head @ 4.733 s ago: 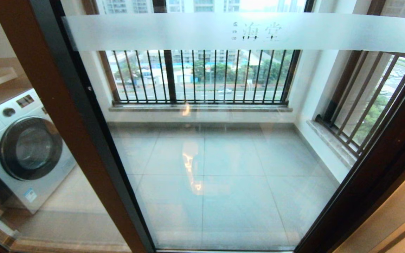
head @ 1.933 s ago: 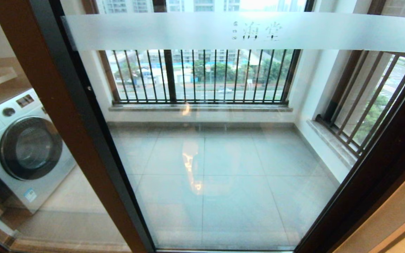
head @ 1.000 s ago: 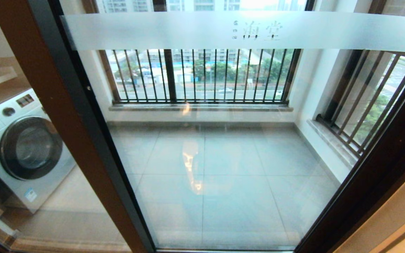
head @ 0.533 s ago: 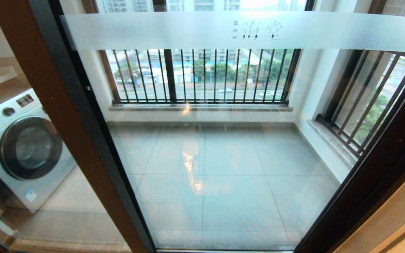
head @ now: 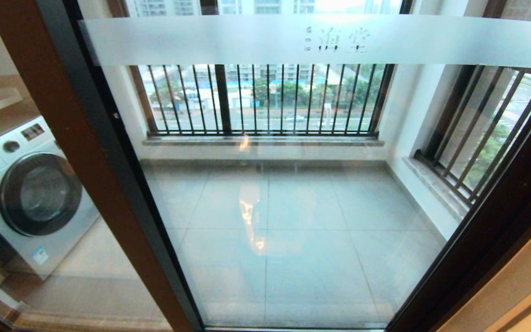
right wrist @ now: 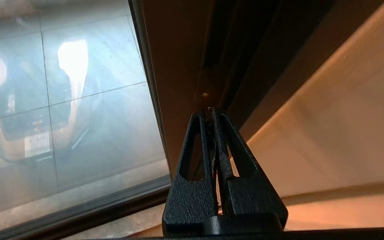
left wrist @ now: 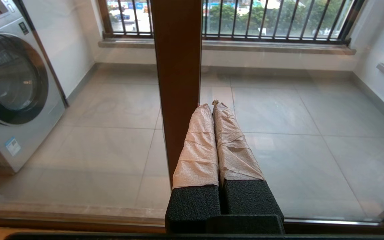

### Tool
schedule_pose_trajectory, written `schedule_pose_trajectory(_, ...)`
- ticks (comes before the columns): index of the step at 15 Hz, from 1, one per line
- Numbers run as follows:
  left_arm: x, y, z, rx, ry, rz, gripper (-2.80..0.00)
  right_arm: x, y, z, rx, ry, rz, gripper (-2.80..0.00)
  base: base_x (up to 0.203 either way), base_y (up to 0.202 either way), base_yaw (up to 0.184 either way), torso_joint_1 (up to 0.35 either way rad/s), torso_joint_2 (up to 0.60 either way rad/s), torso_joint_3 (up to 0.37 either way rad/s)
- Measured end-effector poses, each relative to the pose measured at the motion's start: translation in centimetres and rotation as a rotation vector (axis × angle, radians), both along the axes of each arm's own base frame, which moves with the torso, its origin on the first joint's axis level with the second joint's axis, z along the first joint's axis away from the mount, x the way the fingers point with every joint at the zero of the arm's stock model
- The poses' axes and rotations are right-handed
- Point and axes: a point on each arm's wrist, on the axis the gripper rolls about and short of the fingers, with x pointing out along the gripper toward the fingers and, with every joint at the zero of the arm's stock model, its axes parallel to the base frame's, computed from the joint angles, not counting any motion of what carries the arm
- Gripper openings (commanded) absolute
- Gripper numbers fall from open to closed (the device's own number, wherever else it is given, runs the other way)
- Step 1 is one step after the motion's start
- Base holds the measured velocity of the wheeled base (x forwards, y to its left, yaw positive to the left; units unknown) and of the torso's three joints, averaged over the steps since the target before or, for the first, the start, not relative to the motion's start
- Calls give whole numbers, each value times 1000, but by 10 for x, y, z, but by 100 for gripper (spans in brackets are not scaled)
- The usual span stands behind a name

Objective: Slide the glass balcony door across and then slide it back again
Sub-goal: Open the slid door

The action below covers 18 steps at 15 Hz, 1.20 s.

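Note:
The glass balcony door (head: 293, 216) fills the head view, its frosted band with Chinese characters (head: 321, 40) running across the top. Its dark right stile (head: 500, 207) lies against the wall. Neither gripper shows in the head view. In the left wrist view my left gripper (left wrist: 212, 104), fingers wrapped in tan tape, is shut and empty, tips beside the edge of a brown upright stile (left wrist: 178, 83). In the right wrist view my right gripper (right wrist: 210, 111) is shut and empty, tips close to the door's brown stile (right wrist: 178, 66), just below a dark slot (right wrist: 213, 43).
A white washing machine (head: 26, 193) stands behind the brown-framed glass panel (head: 16, 276) on the left. Black-barred windows (head: 265, 99) line the balcony's far and right sides. A beige wall (right wrist: 328, 116) runs beside the right gripper.

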Motion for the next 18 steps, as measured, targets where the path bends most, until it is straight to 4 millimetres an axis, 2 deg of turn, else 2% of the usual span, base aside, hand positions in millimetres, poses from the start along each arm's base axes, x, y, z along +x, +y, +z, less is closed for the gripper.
schedule_pose_trajectory(4,0,0,0,0,0,0,-280,11,-9,-2,-20,-19,-21,-280,0,0,0,0,0,0)
schedule_pose_trajectory(8,0,0,0,0,0,0,-280,26,-21,-13,-50,-52,-92,-280,0,0,0,0,0,0)
schedule_pose_trajectory(12,0,0,0,0,0,0,-280,39,-15,-19,-27,-48,-66,-280,0,0,0,0,0,0)
schedule_pose_trajectory(18,0,0,0,0,0,0,-280,52,-14,-15,-45,-71,-79,-280,0,0,0,0,0,0)
